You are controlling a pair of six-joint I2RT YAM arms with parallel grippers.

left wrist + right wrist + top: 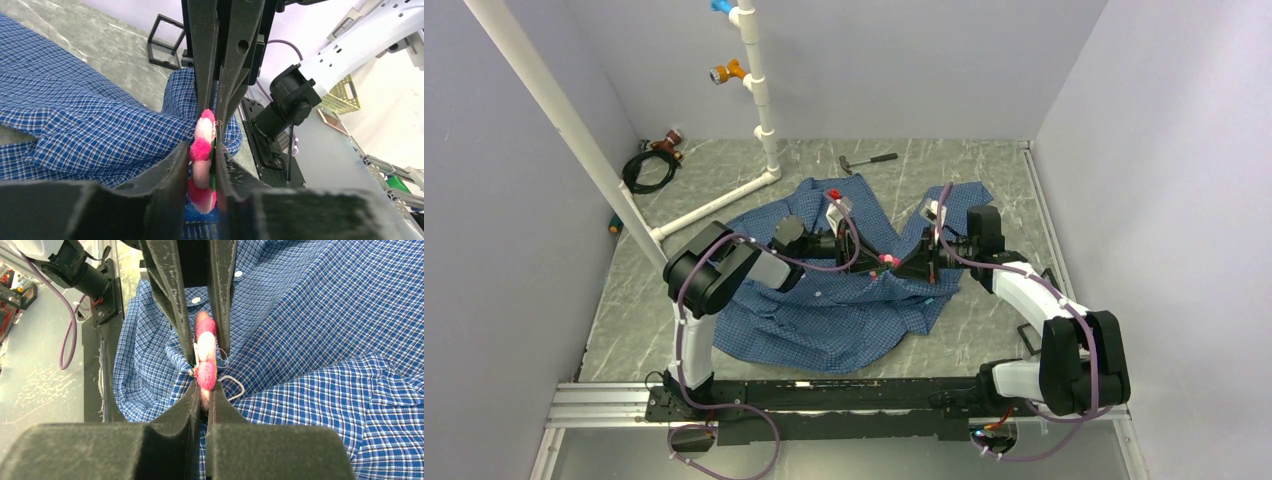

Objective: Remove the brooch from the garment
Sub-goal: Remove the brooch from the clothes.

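Brooch point(205, 352), still on the garment point(325, 315) spread over the surface point(994, 170), is pinched edge-on by the right gripper point(202, 400). The left gripper point(201, 150) is slightly parted around it. Cloth could be torn if it is pulled while fastened.

Count from my side: two grippers, my left gripper point(201, 150) and my right gripper point(204, 387). One pink brooch point(205, 342). One blue checked shirt point(844, 320). Two white buttons in my right wrist view: upper button point(238, 274), lower button point(195, 300). One hammer point(871, 159). One coil of black cable point(649, 172). One white pipe stand point(759, 100) with two fittings: one blue fitting point(721, 5), one orange fitting point(724, 72). One black square frame point(1031, 340).
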